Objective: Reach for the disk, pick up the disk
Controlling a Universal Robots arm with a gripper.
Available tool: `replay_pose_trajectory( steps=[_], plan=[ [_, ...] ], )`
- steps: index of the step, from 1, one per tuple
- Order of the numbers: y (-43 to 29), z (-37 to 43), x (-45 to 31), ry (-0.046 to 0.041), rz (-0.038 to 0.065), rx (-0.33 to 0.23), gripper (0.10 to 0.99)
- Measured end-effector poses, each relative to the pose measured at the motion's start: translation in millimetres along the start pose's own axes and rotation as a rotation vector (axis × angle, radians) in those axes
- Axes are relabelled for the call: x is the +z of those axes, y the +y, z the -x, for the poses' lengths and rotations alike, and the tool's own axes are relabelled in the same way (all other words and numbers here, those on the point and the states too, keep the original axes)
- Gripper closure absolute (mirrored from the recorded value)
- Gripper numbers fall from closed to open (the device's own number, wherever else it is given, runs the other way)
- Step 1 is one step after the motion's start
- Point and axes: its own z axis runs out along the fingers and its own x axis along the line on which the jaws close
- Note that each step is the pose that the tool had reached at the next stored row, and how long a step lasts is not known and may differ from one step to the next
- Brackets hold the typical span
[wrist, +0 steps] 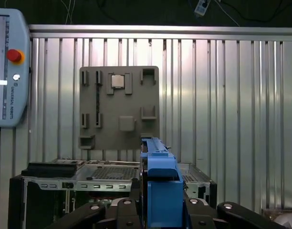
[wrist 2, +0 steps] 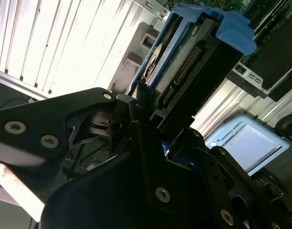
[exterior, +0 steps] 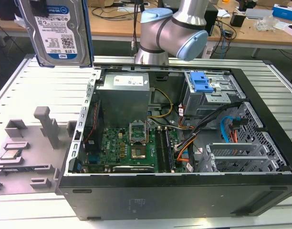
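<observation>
Arm point(exterior: 172, 31) stood at the far side in the exterior view, silver links, pale-blue joint caps, elbow bent. Gripper point(wrist: 159, 198) jaws were closed on the disk point(wrist: 158, 164); black fingers point(wrist 2: 139, 119) clamped its two flat faces, holding it edge-on, up in the air.

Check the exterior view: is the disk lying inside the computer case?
No, the disk hangs upright above the table, outside the computer case, at the exterior view's left.
</observation>
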Motion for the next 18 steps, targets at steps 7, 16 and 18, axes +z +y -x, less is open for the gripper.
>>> replay_pose_trajectory(
  steps=[7, 16, 18],
  plan=[
    [-19.4, -0.1, 8.1, 0.0001, 0.000, 0.000, 0.722],
    [-51.9, -0.4, 12.3, 0.0010, 0.000, 0.000, 0.722],
    [-57.0, -0.4, 12.2, 0.0009, 0.000, 0.000, 0.722]
  ],
)
